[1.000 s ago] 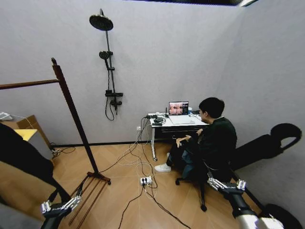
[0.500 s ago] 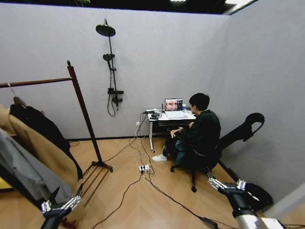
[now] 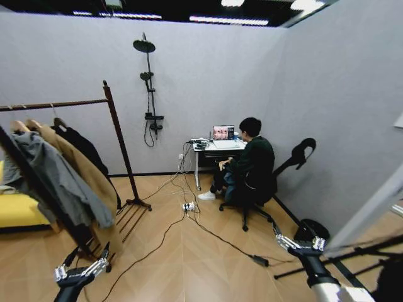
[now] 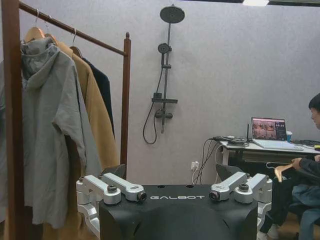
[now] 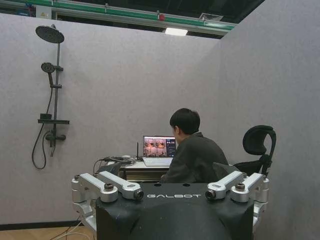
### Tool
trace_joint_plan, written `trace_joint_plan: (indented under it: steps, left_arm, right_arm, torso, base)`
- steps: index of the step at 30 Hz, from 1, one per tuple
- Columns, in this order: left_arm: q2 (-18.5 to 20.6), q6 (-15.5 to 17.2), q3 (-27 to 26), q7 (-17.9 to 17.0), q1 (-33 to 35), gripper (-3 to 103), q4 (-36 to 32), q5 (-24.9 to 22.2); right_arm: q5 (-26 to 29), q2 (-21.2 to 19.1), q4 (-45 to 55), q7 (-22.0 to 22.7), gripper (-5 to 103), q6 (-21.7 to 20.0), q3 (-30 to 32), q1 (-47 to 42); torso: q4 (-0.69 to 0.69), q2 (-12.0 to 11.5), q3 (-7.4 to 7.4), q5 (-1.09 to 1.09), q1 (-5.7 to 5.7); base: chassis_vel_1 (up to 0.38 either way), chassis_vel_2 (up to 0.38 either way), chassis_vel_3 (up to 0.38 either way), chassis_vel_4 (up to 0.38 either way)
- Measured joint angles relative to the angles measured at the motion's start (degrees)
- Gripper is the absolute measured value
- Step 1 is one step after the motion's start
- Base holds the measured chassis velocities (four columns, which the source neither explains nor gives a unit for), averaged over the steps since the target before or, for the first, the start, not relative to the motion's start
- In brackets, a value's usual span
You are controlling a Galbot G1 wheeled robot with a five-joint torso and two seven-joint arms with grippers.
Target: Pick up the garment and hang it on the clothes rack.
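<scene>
Already hung: your black jacket [image 3: 80, 146] sits on the clothes rack [image 3: 119, 146] while both grippers ride empty.

You can see the jacket on a hanger at the far end of the top bar, up and well beyond your left gripper [image 3: 80, 272], behind the tan coat [image 3: 88, 182] and the grey hooded jacket [image 3: 53, 182], which hang nearer to that gripper. Your left gripper hangs low ahead of the robot with its jaws spread and nothing between them; your right gripper [image 3: 301, 243] matches it on the other side, open and empty, well apart from the rack. Both look parked for travel, not for reaching. Compared with a second ago, your head camera has swung and pulled back: the rack now shows three garments where a post, dark cloth and part of the tan coat showed, and the seated person looks farther from the right gripper.
</scene>
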Motion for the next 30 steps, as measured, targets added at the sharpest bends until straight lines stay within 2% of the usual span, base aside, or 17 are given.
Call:
trace_joint_plan:
  steps: [1,3,4,5,10,13,14,15,16,19,21,22,26,28,30]
  left_arm:
    - [0.0,0.0,0.0,0.0,0.0,100,0.0,0.0]
    - [0.0,0.0,0.0,0.0,0.0,100,0.0,0.0]
    - [0.0,0.0,0.0,0.0,0.0,100,0.0,0.0]
    - [0.0,0.0,0.0,0.0,0.0,100,0.0,0.0]
    - [0.0,0.0,0.0,0.1,0.0,100,0.0,0.0]
    - [0.0,0.0,0.0,0.0,0.0,100,0.0,0.0]
    - [0.0,0.0,0.0,0.0,0.0,100,0.0,0.0]
    - [0.0,0.0,0.0,0.0,0.0,100,0.0,0.0]
    - [0.0,0.0,0.0,0.0,0.0,100,0.0,0.0]
    - [0.0,0.0,0.0,0.0,0.0,100,0.0,0.0]
    - [0.0,0.0,0.0,0.0,0.0,100,0.0,0.0]
    - [0.0,0.0,0.0,0.0,0.0,100,0.0,0.0]
    - [0.0,0.0,0.0,0.0,0.0,100,0.0,0.0]
    - [0.0,0.0,0.0,0.0,0.0,100,0.0,0.0]
    - [0.0,0.0,0.0,0.0,0.0,100,0.0,0.0]
  right_arm:
    - [0.0,0.0,0.0,0.0,100,0.0,0.0,0.0]
    - [0.0,0.0,0.0,0.0,100,0.0,0.0,0.0]
    - [0.0,0.0,0.0,0.0,100,0.0,0.0,0.0]
    - [0.0,0.0,0.0,0.0,100,0.0,0.0,0.0]
    - [0.0,0.0,0.0,0.0,100,0.0,0.0,0.0]
    - [0.0,0.0,0.0,0.0,100,0.0,0.0,0.0]
    - [0.0,0.0,0.0,0.0,100,0.0,0.0,0.0]
    - [0.0,0.0,0.0,0.0,100,0.0,0.0,0.0]
    - [0.0,0.0,0.0,0.0,100,0.0,0.0,0.0]
    - [0.0,0.0,0.0,0.0,100,0.0,0.0,0.0]
    - [0.0,0.0,0.0,0.0,100,0.0,0.0,0.0]
    - [0.0,0.0,0.0,0.0,100,0.0,0.0,0.0]
    - [0.0,0.0,0.0,0.0,100,0.0,0.0,0.0]
    - [0.0,0.0,0.0,0.0,100,0.0,0.0,0.0]
    - [0.0,0.0,0.0,0.0,100,0.0,0.0,0.0]
  torso:
    - [0.00,0.0,0.00,0.09,0.01]
    - [0.00,0.0,-0.02,0.08,-0.03]
    - [-0.01,0.0,-0.01,-0.04,-0.02]
    - [0.00,0.0,0.01,0.09,0.02]
    - [-0.01,0.0,0.01,0.07,0.00]
    - [-0.01,0.0,-0.01,-0.03,-0.04]
    - [-0.01,0.0,-0.01,-0.03,-0.04]
    - [-0.01,0.0,-0.02,0.11,-0.06]
    - [0.02,0.0,-0.02,0.05,-0.06]
    - [0.03,0.1,-0.03,0.02,-0.07]
    - [-0.05,0.0,-0.01,0.05,-0.05]
    - [-0.05,0.0,-0.01,0.05,-0.05]
    - [-0.02,0.0,0.01,0.04,0.02]
    - [0.04,0.0,0.02,0.05,0.06]
    - [0.03,0.0,0.02,0.04,0.06]
  base:
    - [0.344,-0.380,-0.327,0.369]
    - [0.337,-0.380,-0.338,0.374]
    - [0.320,-0.386,-0.338,0.418]
    - [0.320,-0.379,-0.314,0.418]
    - [0.314,-0.381,-0.323,0.393]
    - [0.284,-0.367,-0.278,0.383]
    - [0.284,-0.296,-0.261,0.383]
    - [0.281,-0.296,-0.277,0.311]
    - [0.176,-0.246,-0.277,0.248]
    - [0.150,-0.037,-0.164,0.206]
    - [-0.016,-0.015,-0.099,0.011]
    - [-0.016,-0.055,-0.092,0.011]
    - [-0.075,0.005,0.072,-0.022]
    - [-0.033,0.059,0.104,-0.037]
    - [-0.021,0.049,0.064,-0.043]
